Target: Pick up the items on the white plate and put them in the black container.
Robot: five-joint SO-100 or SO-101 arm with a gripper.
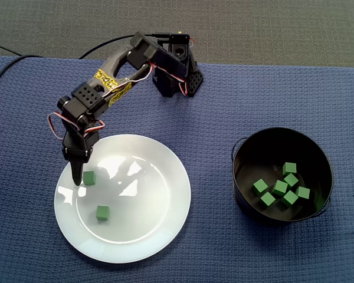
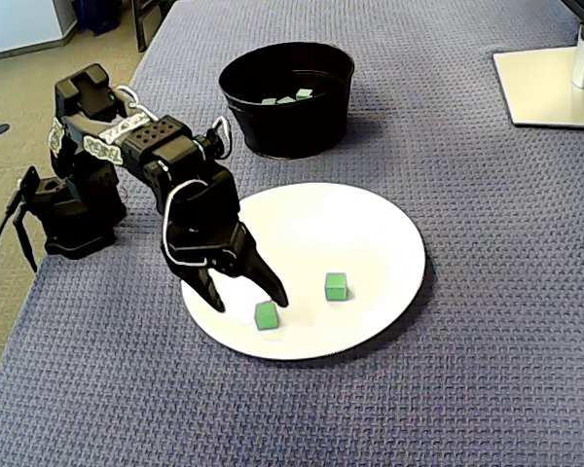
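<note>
- Two green cubes lie on the white plate. One cube is close to the left rim in the fixed view from above, and the other cube is nearer the near rim, apart from the first.
- The plate's middle and right half are bare.
- The gripper points down at the plate with its fingers partly open, holding nothing. The first cube is just beside one fingertip; I cannot tell whether they touch.
- The arm reaches from its base at the far side, bends at the elbow and drops steeply over the left rim.
- The black container stands well to the right, across open blue cloth. It holds seven green cubes.
</note>
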